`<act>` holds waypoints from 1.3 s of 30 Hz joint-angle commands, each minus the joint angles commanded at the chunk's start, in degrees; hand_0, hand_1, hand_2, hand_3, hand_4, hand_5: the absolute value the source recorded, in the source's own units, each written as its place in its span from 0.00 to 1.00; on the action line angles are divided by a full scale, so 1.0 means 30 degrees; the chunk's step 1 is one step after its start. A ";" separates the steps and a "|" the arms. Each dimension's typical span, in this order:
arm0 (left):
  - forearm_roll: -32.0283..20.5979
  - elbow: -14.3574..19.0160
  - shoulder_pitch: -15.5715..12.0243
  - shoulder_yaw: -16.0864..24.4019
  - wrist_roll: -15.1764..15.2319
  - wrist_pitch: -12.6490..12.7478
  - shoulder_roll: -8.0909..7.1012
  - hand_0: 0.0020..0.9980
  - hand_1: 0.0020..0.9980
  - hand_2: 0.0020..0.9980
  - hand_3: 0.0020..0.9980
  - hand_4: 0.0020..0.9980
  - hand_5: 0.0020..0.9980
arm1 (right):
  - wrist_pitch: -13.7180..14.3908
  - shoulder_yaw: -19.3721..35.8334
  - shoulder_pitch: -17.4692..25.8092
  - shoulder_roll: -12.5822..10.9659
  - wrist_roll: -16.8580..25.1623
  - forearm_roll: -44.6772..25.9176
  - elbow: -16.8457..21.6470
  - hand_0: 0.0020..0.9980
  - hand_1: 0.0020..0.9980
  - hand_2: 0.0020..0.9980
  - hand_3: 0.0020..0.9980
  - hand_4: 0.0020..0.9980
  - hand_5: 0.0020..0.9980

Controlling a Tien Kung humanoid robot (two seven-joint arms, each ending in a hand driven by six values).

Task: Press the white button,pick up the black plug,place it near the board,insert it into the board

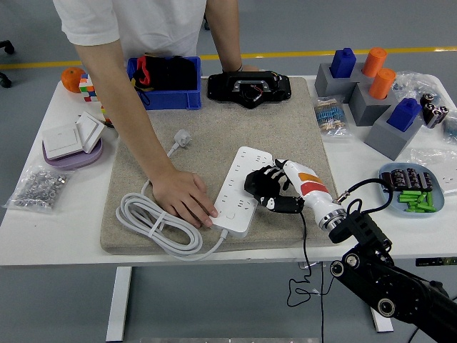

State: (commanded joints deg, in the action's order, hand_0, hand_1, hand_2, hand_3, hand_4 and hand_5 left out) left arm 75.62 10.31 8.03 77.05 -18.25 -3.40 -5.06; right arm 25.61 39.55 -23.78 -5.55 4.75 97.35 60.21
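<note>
A white power strip point(239, 187) lies slanted on the beige mat point(214, 136). Its round white button point(230, 214) is at the near end. My right hand point(265, 191) hovers over the strip's right side, fingers curled around a small black lump that looks like the black plug point(255, 181), just above the sockets. A person's hand point(182, 200) presses flat on the mat, its fingertips touching the strip's near left end. The strip's coiled white cable point(150, 218) and its white plug point(182, 137) lie to the left. My left arm is out of sight.
A blue bin point(164, 82) and a black device point(248, 88) stand at the mat's far edge. Grey blocks with blue and orange pegs point(371, 93) are at the back right, and a blue dish of parts point(413, 189) lies right of my wrist. Switch plates point(71, 139) and screws point(36, 187) sit left.
</note>
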 joint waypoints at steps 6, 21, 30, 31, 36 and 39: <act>-0.0016 0.0000 -0.0005 -0.0008 0.0009 0.0002 0.0003 0.71 0.67 0.59 0.68 0.67 0.27 | -0.0190 -0.0072 0.0013 0.0055 -0.0049 -0.0103 -0.0051 0.38 0.32 0.36 0.49 0.77 0.00; -0.0006 0.0000 0.0012 0.0031 0.0008 0.0008 0.0022 0.71 0.67 0.58 0.68 0.67 0.27 | -0.0246 -0.0113 0.0014 0.0017 0.0370 -0.0526 0.0006 0.43 0.46 0.49 0.55 0.83 0.00; -0.0043 0.0000 -0.0009 0.0014 0.0010 0.0005 0.0046 0.71 0.67 0.58 0.68 0.67 0.27 | -0.0280 -0.0134 0.0033 0.0038 0.0666 -0.0751 0.0017 0.49 0.59 0.59 0.61 0.92 0.05; -0.0051 0.0000 -0.0014 0.0011 0.0013 0.0008 0.0045 0.71 0.67 0.58 0.68 0.67 0.27 | -0.0299 -0.0132 0.0035 0.0040 0.0658 -0.0749 0.0013 0.49 0.59 0.59 0.61 0.92 0.05; -0.0023 0.0000 -0.0023 0.0040 0.0006 0.0008 0.0042 0.71 0.67 0.58 0.68 0.67 0.27 | -0.0267 -0.0119 0.0041 0.0055 0.0616 -0.0711 -0.0061 0.49 0.59 0.60 0.61 0.94 0.07; -0.0025 0.0000 -0.0030 0.0036 0.0006 0.0007 0.0046 0.71 0.67 0.58 0.68 0.67 0.27 | -0.0200 -0.0104 0.0043 0.0070 0.0613 -0.0649 -0.0096 0.49 0.59 0.60 0.61 0.94 0.07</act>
State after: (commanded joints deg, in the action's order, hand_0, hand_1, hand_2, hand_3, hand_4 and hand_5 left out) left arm 75.55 10.31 7.94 77.16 -18.23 -3.38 -4.92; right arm 25.01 39.24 -23.65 -5.34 6.59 95.40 59.92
